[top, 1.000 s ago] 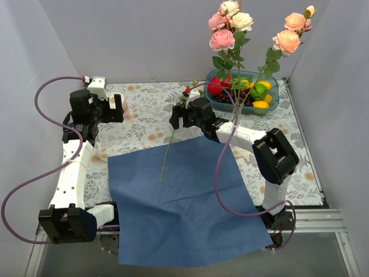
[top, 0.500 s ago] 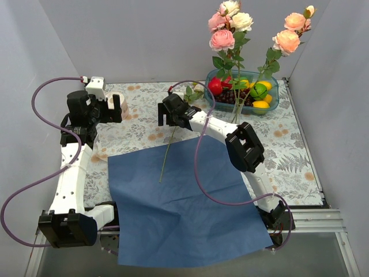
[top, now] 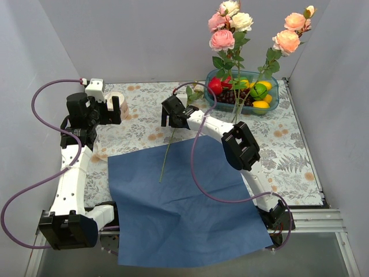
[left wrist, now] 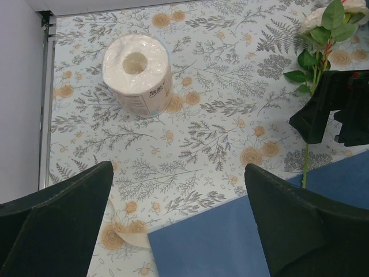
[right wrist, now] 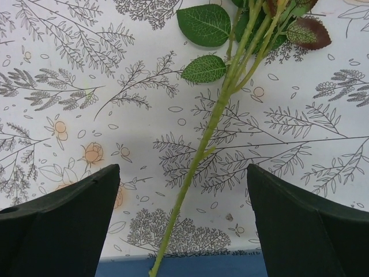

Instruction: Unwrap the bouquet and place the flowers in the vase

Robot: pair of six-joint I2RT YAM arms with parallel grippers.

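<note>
The floral tabletop [top: 144, 118] carries the blue wrapping paper [top: 184, 202], spread flat at the near side. At the far right several roses [top: 222, 39] stand upright by the fruit tray [top: 274, 98]. One rose stem [top: 167, 151] lies across the paper's far edge. The right claw [top: 173, 113] is over it, jaws wide, with the stem between them untouched. The left claw [top: 110, 109], also wide and holding nothing, is near a white roll [top: 117, 104].

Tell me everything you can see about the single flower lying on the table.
The loose flower is artificial-looking: one thin green stem with green leaves near its head, which is mostly hidden. It lies flat, its cut end on the blue paper, the rest on the floral cloth. The open right gripper stands over the stem, a finger either side, not touching it.
</note>
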